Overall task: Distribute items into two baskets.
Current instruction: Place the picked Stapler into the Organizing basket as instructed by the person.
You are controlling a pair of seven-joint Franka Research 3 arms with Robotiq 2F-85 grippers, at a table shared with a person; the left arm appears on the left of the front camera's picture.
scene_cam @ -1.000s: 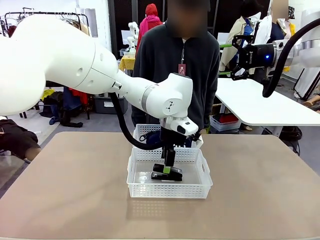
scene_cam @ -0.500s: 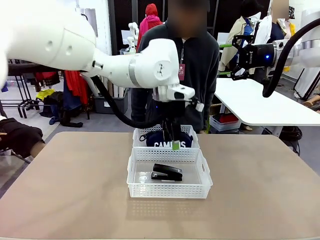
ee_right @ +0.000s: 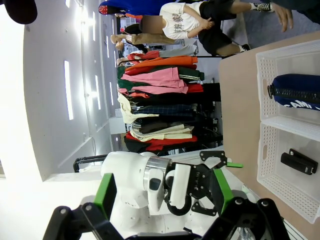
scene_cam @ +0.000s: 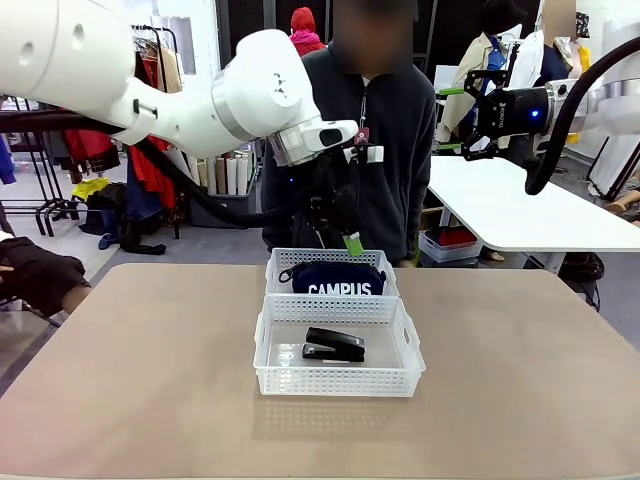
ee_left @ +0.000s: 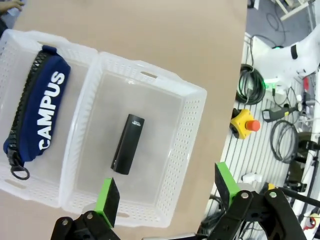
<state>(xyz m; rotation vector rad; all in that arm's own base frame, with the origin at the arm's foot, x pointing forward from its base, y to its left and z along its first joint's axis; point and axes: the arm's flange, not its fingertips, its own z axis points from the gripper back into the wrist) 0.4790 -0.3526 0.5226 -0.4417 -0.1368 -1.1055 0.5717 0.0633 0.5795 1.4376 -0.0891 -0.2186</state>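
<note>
Two white lattice baskets stand end to end at the table's middle. The black stapler (scene_cam: 335, 345) lies in the near basket (scene_cam: 337, 380); the navy CAMPUS pouch (scene_cam: 336, 279) lies in the far basket (scene_cam: 283, 259). My left gripper (scene_cam: 345, 238) hangs open and empty, well above the near basket. Its wrist view looks down on the stapler (ee_left: 127, 144), the pouch (ee_left: 37, 117) and the stapler's basket (ee_left: 192, 125), past the open left gripper (ee_left: 167, 189). My right gripper (scene_cam: 448, 120) is held high at the right, open and empty. Past the open right gripper (ee_right: 163, 192), its view shows the pouch (ee_right: 297, 90) and the stapler (ee_right: 299, 161).
A person (scene_cam: 370, 130) stands at the far edge, directly behind the baskets. Bare tan tabletop (scene_cam: 140, 370) spreads left, right and in front of them. A white table (scene_cam: 510, 210) and clothes racks stand beyond.
My left gripper has risen out of the near basket and stayed above it, leaving the stapler lying inside. The right arm has not moved.
</note>
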